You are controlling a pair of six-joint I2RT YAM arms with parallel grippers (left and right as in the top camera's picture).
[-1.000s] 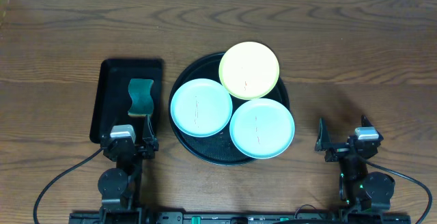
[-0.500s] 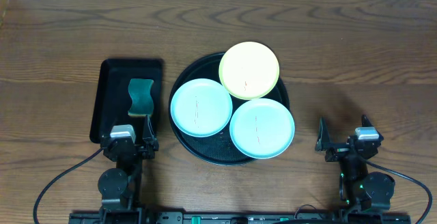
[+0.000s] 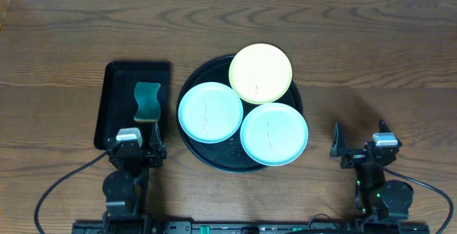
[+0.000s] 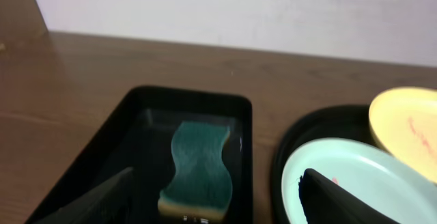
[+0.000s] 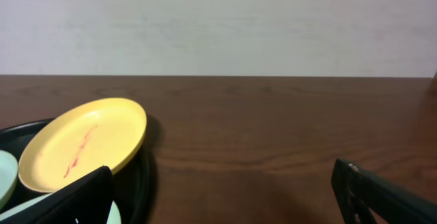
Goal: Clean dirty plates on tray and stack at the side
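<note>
Wooden table (image 3: 64, 41). Round black tray (image 3: 207, 73) sits mid-table, toward the near edge, with the rectangular tray (image 3: 114, 105) just left of it. Three plates lie face up on the round tray:

- Yellow plate (image 3: 260, 73) at the far rim, apparently tilted.
- Left turquoise plate (image 3: 210, 112) and right turquoise plate (image 3: 274, 133), nearer.

Round, so no long axis; red streaks run near-to-far. Likely light, stiff, slick plastic; pinch at an exposed rim.

Sponge (image 3: 147, 100) lies lengthwise near-to-far. Left gripper (image 3: 136, 147) and right gripper (image 3: 359, 143) sit at the near edge, jaws apart, empty.

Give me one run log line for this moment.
left gripper open, empty | right gripper open, empty | plates on tray, red marks visible | sponge in rectangular tray
</note>
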